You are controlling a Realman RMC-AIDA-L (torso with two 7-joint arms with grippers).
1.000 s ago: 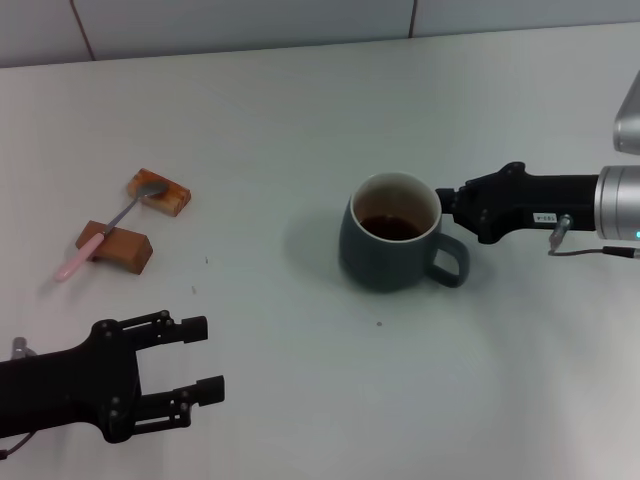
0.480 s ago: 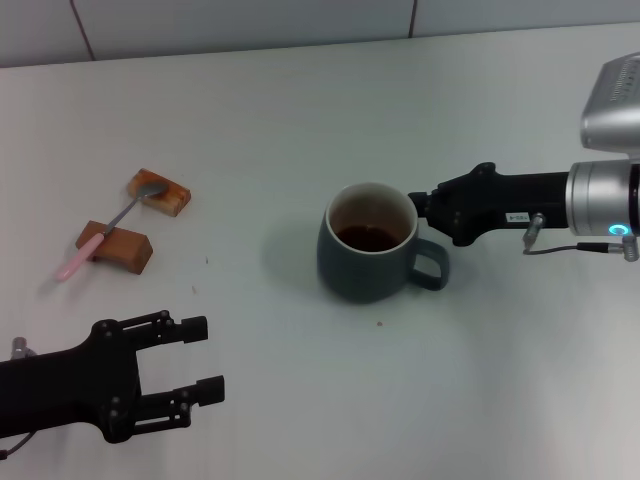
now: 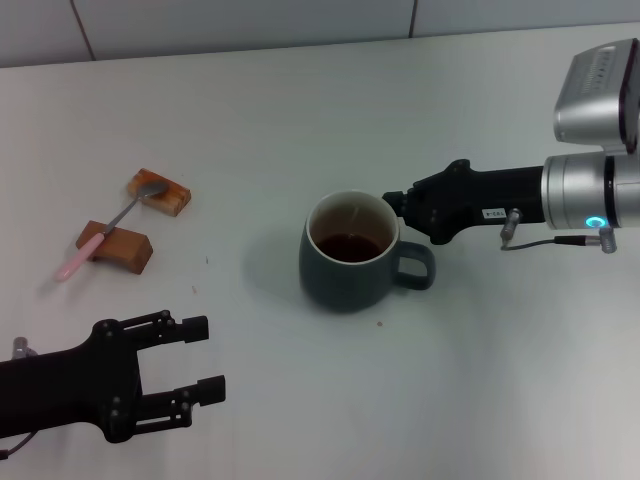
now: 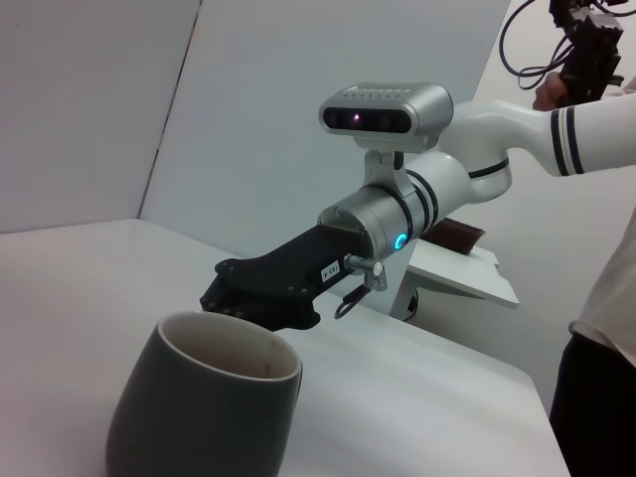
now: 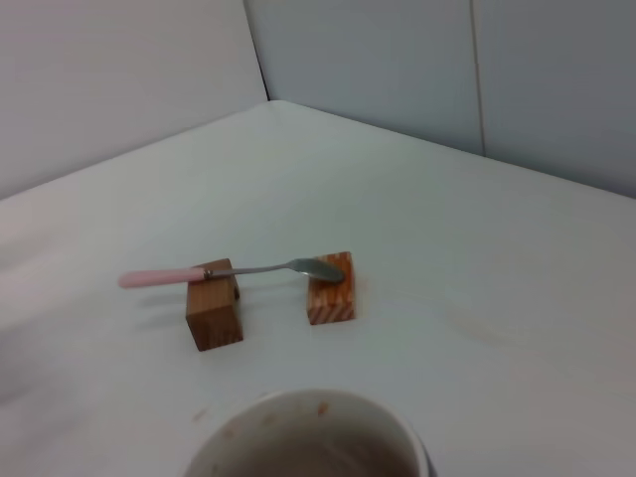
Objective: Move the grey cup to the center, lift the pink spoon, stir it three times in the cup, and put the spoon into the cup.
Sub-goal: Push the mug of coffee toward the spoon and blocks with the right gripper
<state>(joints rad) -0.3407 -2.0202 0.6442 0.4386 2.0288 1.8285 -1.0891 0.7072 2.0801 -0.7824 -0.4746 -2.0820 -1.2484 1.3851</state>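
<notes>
The grey cup (image 3: 345,275) stands near the table's middle with brown liquid inside and its handle pointing right. It also shows in the left wrist view (image 4: 199,417) and the right wrist view (image 5: 308,437). My right gripper (image 3: 395,205) is shut and its tip rests against the cup's rim on the far right side; the left wrist view shows the right gripper (image 4: 224,298) just behind the rim. The pink spoon (image 3: 80,252) lies across two brown blocks at the left, as the right wrist view shows the spoon (image 5: 164,277). My left gripper (image 3: 205,358) is open and empty at the front left.
The spoon's bowl rests on the far brown block (image 3: 160,192) and its handle on the near one (image 3: 118,247). A wall runs along the table's back edge. A person stands beyond the table in the left wrist view (image 4: 606,298).
My right gripper has moved left and the grey cup has slid left with it, towards the table's middle. The left arm and the spoon have not moved.
</notes>
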